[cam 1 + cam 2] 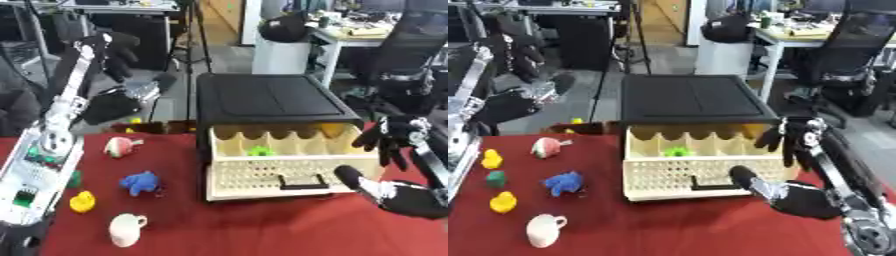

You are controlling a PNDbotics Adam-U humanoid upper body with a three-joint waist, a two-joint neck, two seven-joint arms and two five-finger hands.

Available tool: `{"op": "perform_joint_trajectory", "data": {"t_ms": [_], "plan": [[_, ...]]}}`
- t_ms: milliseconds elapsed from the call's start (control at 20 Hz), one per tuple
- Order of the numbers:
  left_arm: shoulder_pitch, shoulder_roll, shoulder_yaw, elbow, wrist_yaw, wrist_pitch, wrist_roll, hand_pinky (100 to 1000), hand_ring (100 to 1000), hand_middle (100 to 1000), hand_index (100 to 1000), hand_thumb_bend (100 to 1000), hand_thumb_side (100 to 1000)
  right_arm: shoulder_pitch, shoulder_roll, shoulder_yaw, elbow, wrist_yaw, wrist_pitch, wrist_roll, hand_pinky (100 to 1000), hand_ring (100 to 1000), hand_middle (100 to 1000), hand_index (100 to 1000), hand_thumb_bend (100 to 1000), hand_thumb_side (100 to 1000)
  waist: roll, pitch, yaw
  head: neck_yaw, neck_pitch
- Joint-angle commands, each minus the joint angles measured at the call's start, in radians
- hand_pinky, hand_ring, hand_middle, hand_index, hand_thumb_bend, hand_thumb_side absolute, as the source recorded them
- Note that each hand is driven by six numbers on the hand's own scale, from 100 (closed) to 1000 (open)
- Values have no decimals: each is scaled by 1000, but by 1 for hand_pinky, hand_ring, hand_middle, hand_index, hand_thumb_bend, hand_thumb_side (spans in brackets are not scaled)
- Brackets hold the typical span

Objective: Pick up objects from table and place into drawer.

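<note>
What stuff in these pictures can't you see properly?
- Green thing in the drawer: blurred in both views, only a colour.
- Yellow thing at the drawer's back: partly hidden by the cabinet top.
- Small green block: in the left eye view the left arm covers most of it.
- Left hand: raised far off and dark, so its fingers can't be read.

Red table, cream perforated drawer, blue toy, yellow duck.

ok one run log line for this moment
cream perforated drawer: open, small green item inside | right hand: open at drawer's right corner | left hand: raised | white mug: on table
</note>
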State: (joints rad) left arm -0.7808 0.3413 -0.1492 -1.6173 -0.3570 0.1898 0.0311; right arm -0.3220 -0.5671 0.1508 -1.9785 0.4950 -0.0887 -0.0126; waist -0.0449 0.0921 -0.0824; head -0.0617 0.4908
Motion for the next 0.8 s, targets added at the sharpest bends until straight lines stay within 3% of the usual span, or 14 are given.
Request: {"op": "perform_joint_trajectory", "data": {"t_ms": [50, 550, 650, 800], "plan": [[4, 39, 20, -24, 11, 10, 3, 508, 503, 542, 747, 712, 483, -35, -20, 27, -21, -24, -22, 43, 100, 269, 399, 587, 584, 709, 1, -17, 4, -9, 9], [43, 46, 40, -2, 12, 21, 14, 507, 500, 542, 748, 703, 499, -46, 4, 117, -21, -43, -37, 164, 100, 236, 378, 524, 586, 700, 2, -20, 10, -25, 9], [47, 46, 40, 6, 11, 22, 15, 506, 500, 541, 748, 702, 501, -40, 4, 132, -21, -44, -29, 191, 100, 224, 368, 518, 597, 668, 3, -21, 11, -27, 13], [50, 45, 44, 12, 11, 21, 17, 507, 500, 541, 748, 699, 503, -25, -2, 146, -21, -39, -4, 228, 100, 217, 364, 520, 592, 699, 4, -23, 13, -28, 12]]}}
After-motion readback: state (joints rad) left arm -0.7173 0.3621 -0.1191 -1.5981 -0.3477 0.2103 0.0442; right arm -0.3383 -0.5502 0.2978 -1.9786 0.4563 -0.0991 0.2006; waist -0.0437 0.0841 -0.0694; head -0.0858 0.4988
